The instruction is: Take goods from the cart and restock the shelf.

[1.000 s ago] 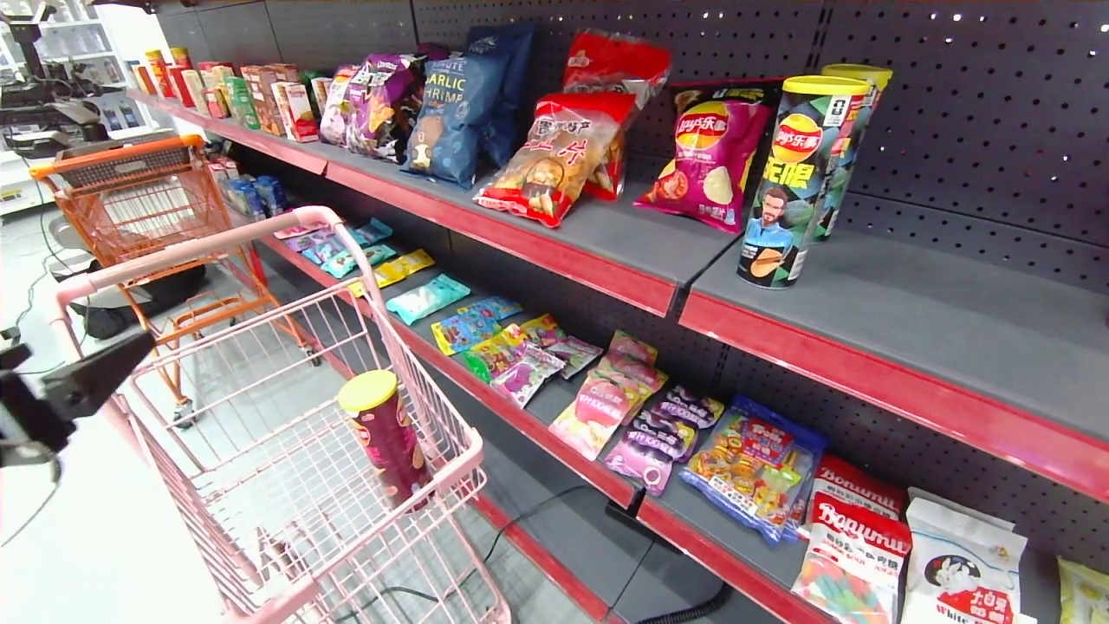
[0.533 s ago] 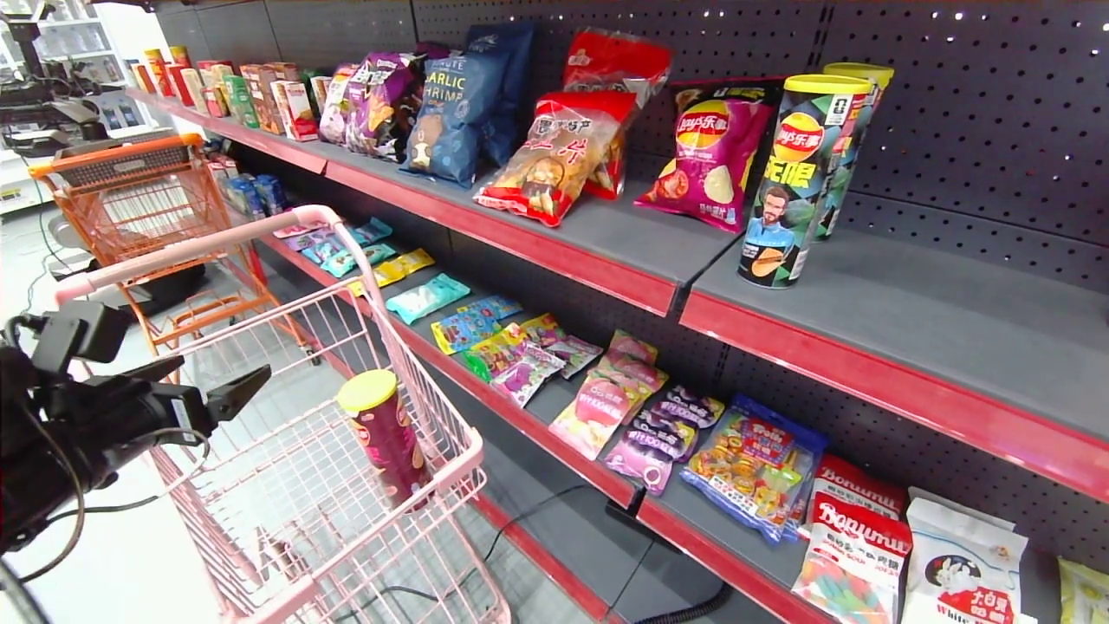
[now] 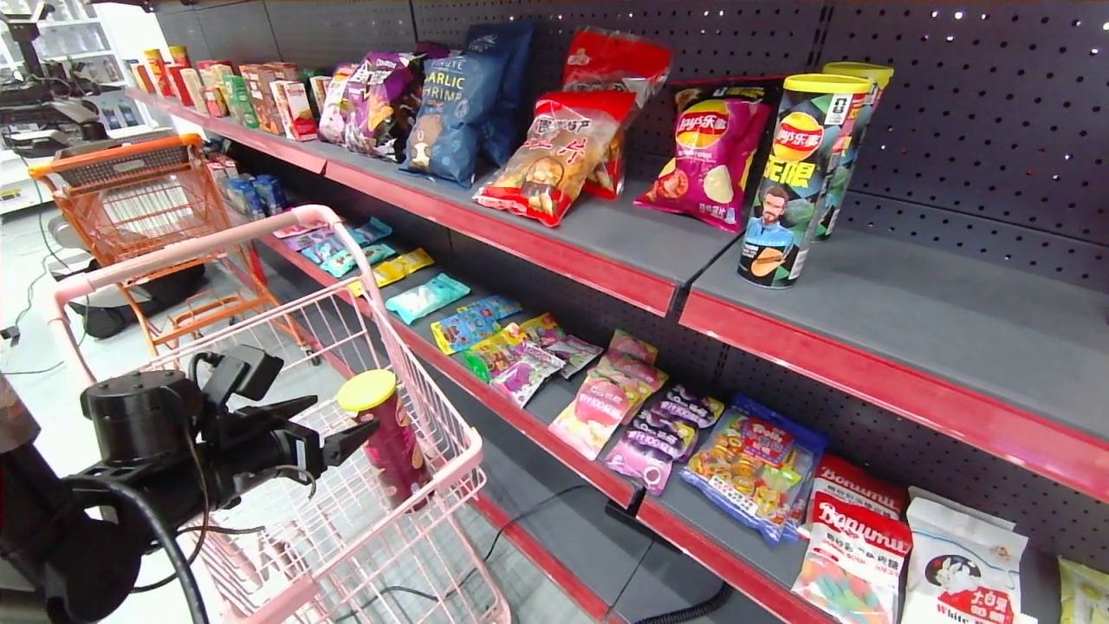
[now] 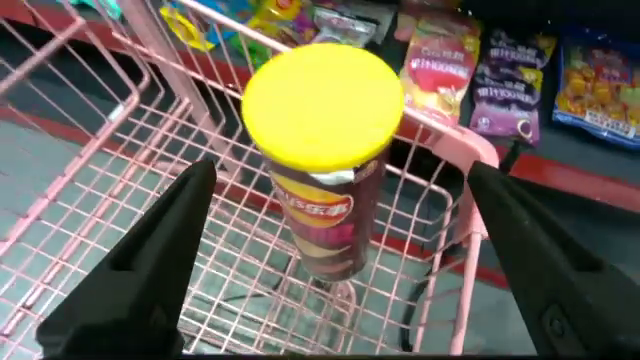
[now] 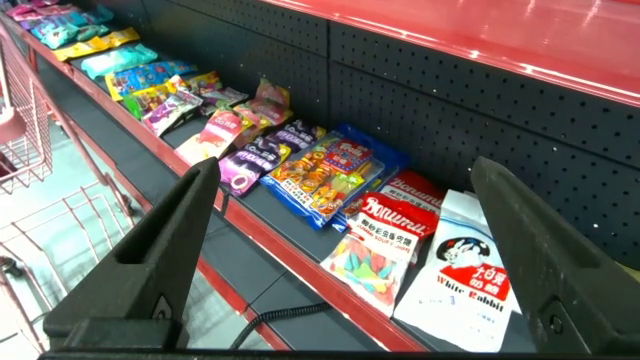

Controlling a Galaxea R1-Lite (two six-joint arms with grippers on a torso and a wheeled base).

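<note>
A maroon chip can (image 3: 394, 451) with a yellow lid (image 4: 322, 105) stands upright in the pink wire cart (image 3: 260, 511), against its corner nearest the shelf. My left gripper (image 3: 345, 418) hangs inside the cart just left of the can, open, with one finger on each side of the can's top (image 4: 340, 172) and not touching it. My right gripper (image 5: 345, 175) is open and holds nothing, facing the lower shelf's snack bags (image 5: 330, 175). The upper shelf (image 3: 910, 321) has bare grey space to the right of two standing chip cans (image 3: 793, 182).
An orange cart (image 3: 130, 199) stands behind the pink one. Chip bags (image 3: 554, 156) and boxes line the upper shelf to the left. Candy bags (image 3: 606, 399) cover the lower shelf. A black cable (image 3: 537, 520) runs along the floor under the shelf.
My left arm has swung in from the left edge, to the right and into the pink cart, until its open fingers reach the can's top. The can and cart have not moved.
</note>
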